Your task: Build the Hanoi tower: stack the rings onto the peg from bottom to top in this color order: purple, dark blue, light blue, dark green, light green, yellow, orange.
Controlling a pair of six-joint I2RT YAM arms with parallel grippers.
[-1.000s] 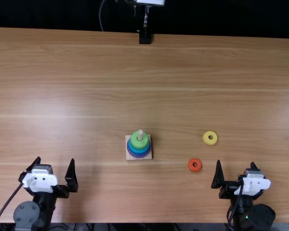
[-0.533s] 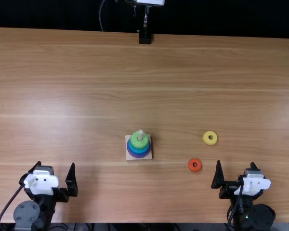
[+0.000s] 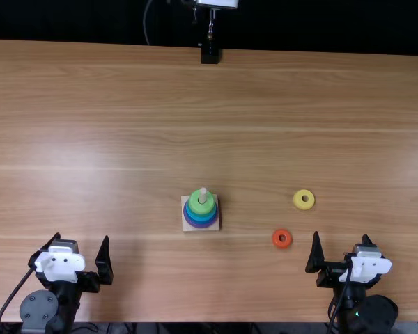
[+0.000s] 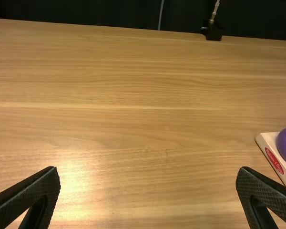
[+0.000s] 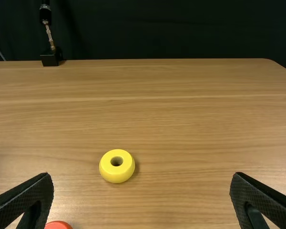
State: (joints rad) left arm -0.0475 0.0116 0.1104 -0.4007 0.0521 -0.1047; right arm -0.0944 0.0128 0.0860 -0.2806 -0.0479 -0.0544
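One square wooden base [image 3: 185, 227] sits on the table [image 3: 111, 104], about midway between its left and right edges and nearer the near edge than the far one. One upright peg [image 3: 203, 195] stands on it, its pale tip showing above the stacked rings. The topmost is a light green ring [image 3: 201, 207]; under it show blue layers [image 3: 201, 218], then a purple ring [image 3: 201, 227] at the bottom. The exact number of stacked rings cannot be told.

Two rings lie loose and flat on the table, to the right of the base and apart from each other. The yellow ring [image 3: 297, 200] is the farther of the two from the near edge; the orange ring [image 3: 275, 239] is closer to that edge and to the base.

There are two grippers, both by the near edge. The left gripper [image 3: 81, 235], toward the near left corner, is open, its two fingers spread wide; its wrist view shows tabletop between them, with one corner of the base beyond one finger. The right gripper [image 3: 341, 235], toward the near right corner, is also wide open; in its wrist view the yellow ring lies beyond the gap and part of the orange ring shows beside one finger.

At the far edge, left of its right-hand half, stands one black block [image 3: 210, 54] with one metal rod [image 3: 211, 28] rising from it.
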